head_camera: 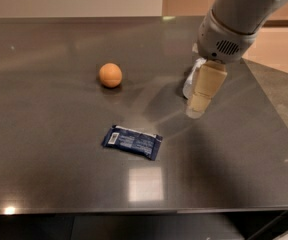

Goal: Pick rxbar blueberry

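arm casing (244, 9): light grey, smooth, rounded like a thick tube
wrist housing (224, 36): the same grey, bulbous, with a paler rim along its lower edge
vent (227, 47): small dark oval grille of slots (set in the housing's side)
gripper (198, 109): cream-beige, matte, tapering downward; just below the wrist housing, right of centre

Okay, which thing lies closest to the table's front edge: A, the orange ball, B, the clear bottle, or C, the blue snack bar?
C: the rxbar blueberry lies nearer the front edge than the orange ball or the clear bottle. The gripper hangs in front of the bottle, to the right of the bar.
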`<control>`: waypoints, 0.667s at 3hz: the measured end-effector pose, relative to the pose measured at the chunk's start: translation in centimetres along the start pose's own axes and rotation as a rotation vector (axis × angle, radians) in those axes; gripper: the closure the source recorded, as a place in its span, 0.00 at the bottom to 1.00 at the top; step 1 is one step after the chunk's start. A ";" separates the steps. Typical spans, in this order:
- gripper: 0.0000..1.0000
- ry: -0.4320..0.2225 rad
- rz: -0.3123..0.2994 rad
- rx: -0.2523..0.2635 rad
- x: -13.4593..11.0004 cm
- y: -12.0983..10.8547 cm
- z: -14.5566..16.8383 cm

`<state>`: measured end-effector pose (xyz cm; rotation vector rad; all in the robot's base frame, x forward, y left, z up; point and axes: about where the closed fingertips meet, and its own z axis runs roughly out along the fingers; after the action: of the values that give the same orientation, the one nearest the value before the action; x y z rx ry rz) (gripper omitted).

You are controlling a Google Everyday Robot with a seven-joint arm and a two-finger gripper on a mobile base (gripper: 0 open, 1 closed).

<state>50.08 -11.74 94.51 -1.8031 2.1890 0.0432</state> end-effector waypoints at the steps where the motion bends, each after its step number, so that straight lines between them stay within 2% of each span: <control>1: 0.00 0.013 -0.027 -0.014 -2.7 0.2 2.8; 2: 0.00 0.035 -0.047 -0.036 -5.1 1.5 5.4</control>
<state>50.61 -5.37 90.36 -1.8874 2.1819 0.0410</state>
